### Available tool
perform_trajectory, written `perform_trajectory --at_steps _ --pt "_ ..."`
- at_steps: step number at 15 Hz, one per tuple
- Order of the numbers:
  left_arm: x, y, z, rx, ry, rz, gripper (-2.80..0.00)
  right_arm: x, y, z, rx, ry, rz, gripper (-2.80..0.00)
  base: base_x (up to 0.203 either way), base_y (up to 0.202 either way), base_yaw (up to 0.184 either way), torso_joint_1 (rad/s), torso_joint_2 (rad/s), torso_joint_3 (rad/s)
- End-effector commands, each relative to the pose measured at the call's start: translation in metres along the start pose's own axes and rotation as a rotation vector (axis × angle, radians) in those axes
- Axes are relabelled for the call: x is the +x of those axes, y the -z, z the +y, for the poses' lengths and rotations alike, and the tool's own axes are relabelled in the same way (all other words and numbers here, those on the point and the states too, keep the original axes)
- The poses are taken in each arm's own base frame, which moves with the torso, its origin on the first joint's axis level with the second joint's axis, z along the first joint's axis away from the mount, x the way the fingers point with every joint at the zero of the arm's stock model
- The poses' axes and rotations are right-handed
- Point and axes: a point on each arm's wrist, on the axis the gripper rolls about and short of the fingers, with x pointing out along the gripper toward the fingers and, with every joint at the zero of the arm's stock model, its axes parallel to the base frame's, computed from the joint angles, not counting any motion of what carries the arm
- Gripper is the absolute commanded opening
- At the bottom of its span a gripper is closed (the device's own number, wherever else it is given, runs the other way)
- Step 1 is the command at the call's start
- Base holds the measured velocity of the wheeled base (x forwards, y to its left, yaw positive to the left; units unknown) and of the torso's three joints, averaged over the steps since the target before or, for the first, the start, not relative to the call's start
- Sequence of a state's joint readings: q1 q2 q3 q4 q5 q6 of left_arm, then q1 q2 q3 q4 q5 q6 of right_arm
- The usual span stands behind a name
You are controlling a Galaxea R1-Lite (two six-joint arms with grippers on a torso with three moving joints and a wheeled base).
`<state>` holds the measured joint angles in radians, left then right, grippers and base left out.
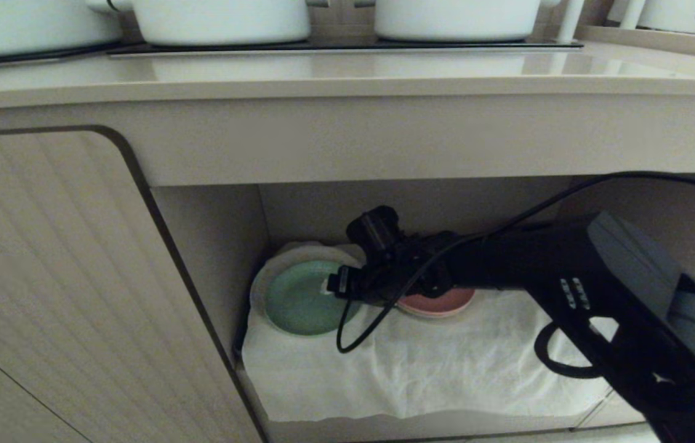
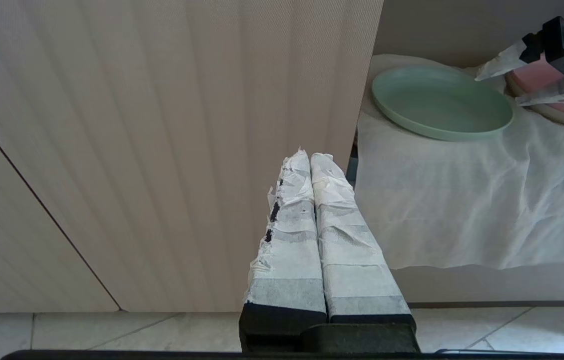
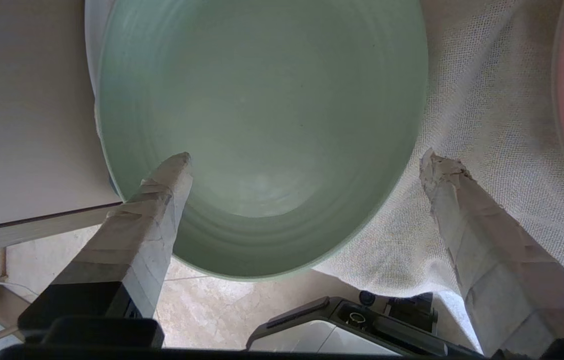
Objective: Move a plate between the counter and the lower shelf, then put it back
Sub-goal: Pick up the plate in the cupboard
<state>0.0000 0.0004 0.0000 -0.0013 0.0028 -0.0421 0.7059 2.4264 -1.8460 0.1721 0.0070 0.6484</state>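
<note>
The pale mint-green plate (image 1: 298,298) (image 2: 441,102) (image 3: 262,115) lies flat on the wrinkled off-white cloth (image 1: 421,369) of the lower shelf, at its left rear corner. My right gripper (image 1: 338,283) (image 2: 516,80) (image 3: 305,159) reaches into the recess from the right and stands open at the plate's right rim. One taped finger (image 3: 162,200) hangs over the plate's inside, the other (image 3: 461,210) over the cloth outside the rim; nothing is gripped. The counter (image 1: 347,74) runs above. My left gripper (image 2: 310,156) is shut and empty, parked before the cupboard door.
A pink plate (image 1: 439,303) (image 2: 551,80) sits on the cloth just right of the green one, partly under my right wrist. The ribbed cupboard door (image 1: 45,277) and the recess side wall (image 1: 212,246) flank the plate's left. White pots (image 1: 224,21) stand on the hob above.
</note>
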Motion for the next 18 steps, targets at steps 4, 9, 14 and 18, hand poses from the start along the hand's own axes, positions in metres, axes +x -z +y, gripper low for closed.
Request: perform_trajectory --at_steps 4,9,14,18 --pt "0.0 0.0 0.0 -0.001 0.0 -0.001 -2.8 0.004 0.002 -0.001 0.003 0.001 0.004 0.0 0.0 0.0 0.0 0.0 0.0 0.0" --pt "0.0 0.0 0.0 -0.001 0.0 -0.001 -2.8 0.008 0.005 -0.002 0.002 0.004 0.009 0.0 0.0 0.0 0.0 0.0 0.0 0.0" --pt "0.0 0.0 0.0 -0.001 0.0 -0.001 -2.8 0.012 0.005 0.003 0.001 -0.008 0.004 0.0 0.0 0.0 0.0 0.0 0.0 0.0" --pt "0.0 0.0 0.0 -0.001 0.0 -0.001 -2.8 0.015 0.006 0.008 -0.006 -0.02 0.0 0.0 0.0 0.0 0.0 0.0 0.0 0.0"
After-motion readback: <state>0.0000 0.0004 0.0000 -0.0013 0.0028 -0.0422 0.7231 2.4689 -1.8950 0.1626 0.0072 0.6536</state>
